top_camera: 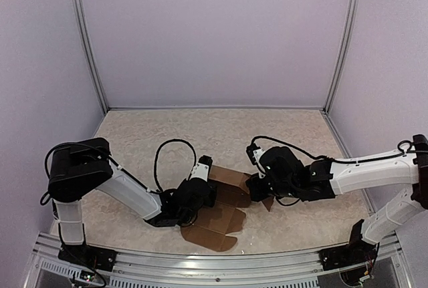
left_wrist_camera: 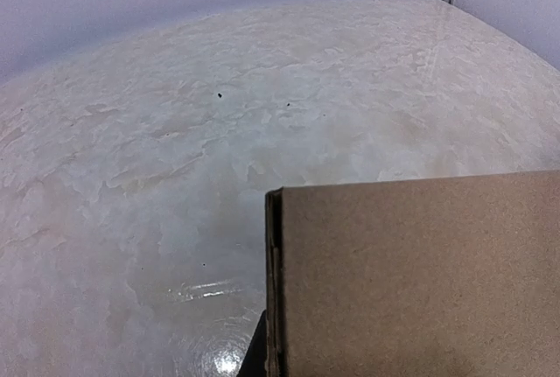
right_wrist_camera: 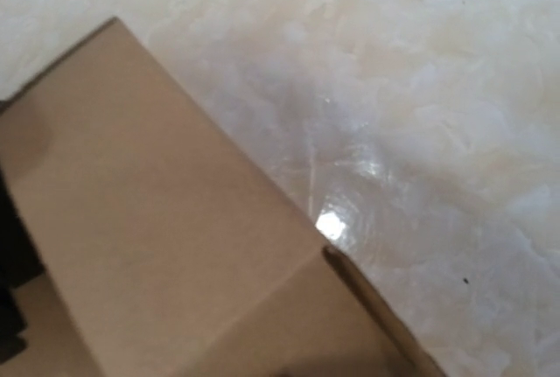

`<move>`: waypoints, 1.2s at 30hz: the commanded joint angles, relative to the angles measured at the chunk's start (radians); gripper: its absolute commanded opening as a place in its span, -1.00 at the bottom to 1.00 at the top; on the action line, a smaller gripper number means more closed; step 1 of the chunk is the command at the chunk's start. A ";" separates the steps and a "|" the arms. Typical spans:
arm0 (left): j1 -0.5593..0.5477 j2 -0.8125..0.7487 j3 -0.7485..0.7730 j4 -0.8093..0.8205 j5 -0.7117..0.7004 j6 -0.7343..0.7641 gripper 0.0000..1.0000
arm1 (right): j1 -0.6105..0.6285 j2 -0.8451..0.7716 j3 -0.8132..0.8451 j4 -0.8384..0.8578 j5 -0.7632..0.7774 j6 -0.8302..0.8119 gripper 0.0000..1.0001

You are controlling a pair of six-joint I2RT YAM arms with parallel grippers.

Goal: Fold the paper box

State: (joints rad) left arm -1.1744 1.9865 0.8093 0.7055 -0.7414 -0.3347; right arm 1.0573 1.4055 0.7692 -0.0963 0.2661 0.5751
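Now both the left gripper [top_camera: 208, 196] and right gripper [top_camera: 254, 191] pinch the paper box [top_camera: 217, 224] tight; pulling apart could rip it.

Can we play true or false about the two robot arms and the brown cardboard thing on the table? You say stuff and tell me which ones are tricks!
1. The paper box is plain brown cardboard. True.
2. The box is already folded up into a closed cube. False: it is still mostly an open sheet, with flaps spread out on the table.
3. The left gripper is at the left side of the cardboard and the right gripper is at its right side. True.
4. The table is bright green. False: it is pale beige with a marbled pattern.
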 commanded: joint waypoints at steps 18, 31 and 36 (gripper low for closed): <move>-0.015 -0.080 0.091 -0.270 0.155 -0.194 -1.00 | -0.018 0.059 -0.010 0.253 -0.071 0.076 -1.00; 0.089 -0.189 0.061 -0.284 0.303 -0.296 -1.00 | -0.011 -0.107 0.018 0.198 -0.069 0.005 -1.00; 0.159 -0.227 0.046 -0.274 0.354 -0.342 -1.00 | -0.006 -0.172 0.043 0.138 -0.108 -0.053 -1.00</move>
State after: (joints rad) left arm -1.0561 1.8008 0.8772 0.4347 -0.4587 -0.6258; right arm 1.0431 1.2942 0.7765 0.0937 0.1932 0.5831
